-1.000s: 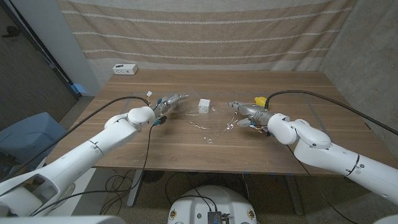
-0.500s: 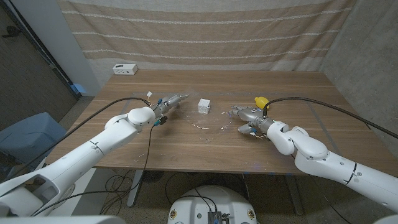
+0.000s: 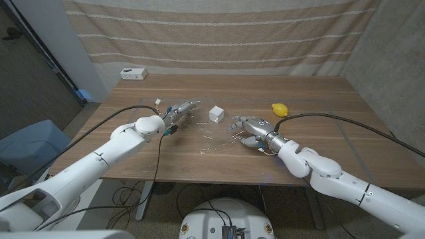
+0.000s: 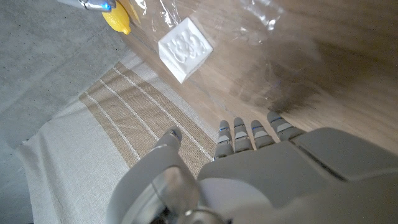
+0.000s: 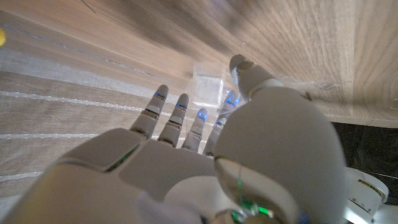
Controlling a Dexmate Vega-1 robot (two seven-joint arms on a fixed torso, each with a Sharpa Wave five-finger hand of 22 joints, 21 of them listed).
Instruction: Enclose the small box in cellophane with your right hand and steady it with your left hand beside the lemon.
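The small white box (image 3: 216, 113) stands mid-table on a sheet of clear cellophane (image 3: 211, 137) that spreads crinkled toward the front. The lemon (image 3: 280, 109) lies to the box's right, apart from it. My right hand (image 3: 249, 127) hovers low just right of the box, fingers partly open toward it, and I see nothing gripped; in the right wrist view these fingers (image 5: 177, 115) reach at the box (image 5: 208, 88). My left hand (image 3: 182, 108) is left of the box, fingers straight and pointing at it. The left wrist view shows the box (image 4: 185, 50), the lemon (image 4: 117, 17) and glinting cellophane (image 4: 261, 18).
A white power strip (image 3: 133, 74) sits at the table's far left corner. A striped cloth (image 3: 219, 33) hangs behind the table. Bare wood (image 3: 332, 133) stretches right of the lemon and along the front edge.
My right hand has moved left, away from the lemon and toward the box, and its fingers have begun to close. The cellophane's crinkled front edge has shifted left. The left hand has stayed put.
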